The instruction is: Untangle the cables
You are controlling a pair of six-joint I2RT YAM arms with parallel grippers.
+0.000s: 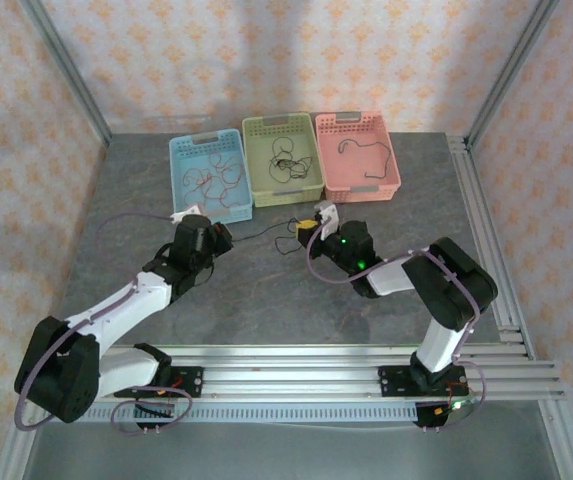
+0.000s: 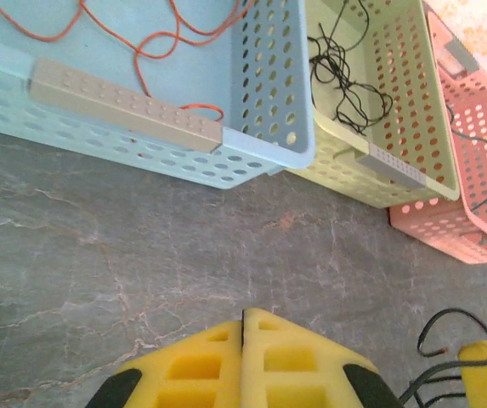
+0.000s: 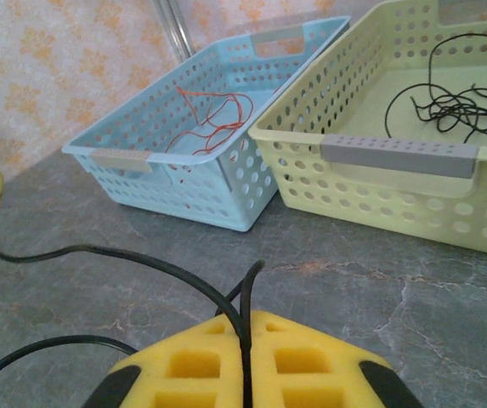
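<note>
Rt end effector (image 3: 245,348) pressed together on black cable (image 3: 82,248), strand pinched btwn pads, then looping off left across tabletop (image 2: 141,255), near blue basket (image 3: 209,191) but apart from it. Lt end effector (image 2: 243,340) pressed together too; can't tell if anything nipped btwn pads. Risks, as judged: thin cable slipping from pinch if tugged hard; knot tightening instead of opening if pulled w/o slack; loop snagging on blue basket corner; possibly no hold on lt side, so nothing to pull against. Count: 2 end effectors; 3 baskets, i.e. blue, green basket (image 3: 379,195), pink basket (image 2: 438,225); 1 black cable on tabletop, poss. more hidden in loops; red-orange cables (image 3: 213,119) in blue, several, exact no. unclear; black bundle (image 3: 464,106) in green, no. unclear; 1 black wire (image 1: 344,146) in pink, as far as visible.
</note>
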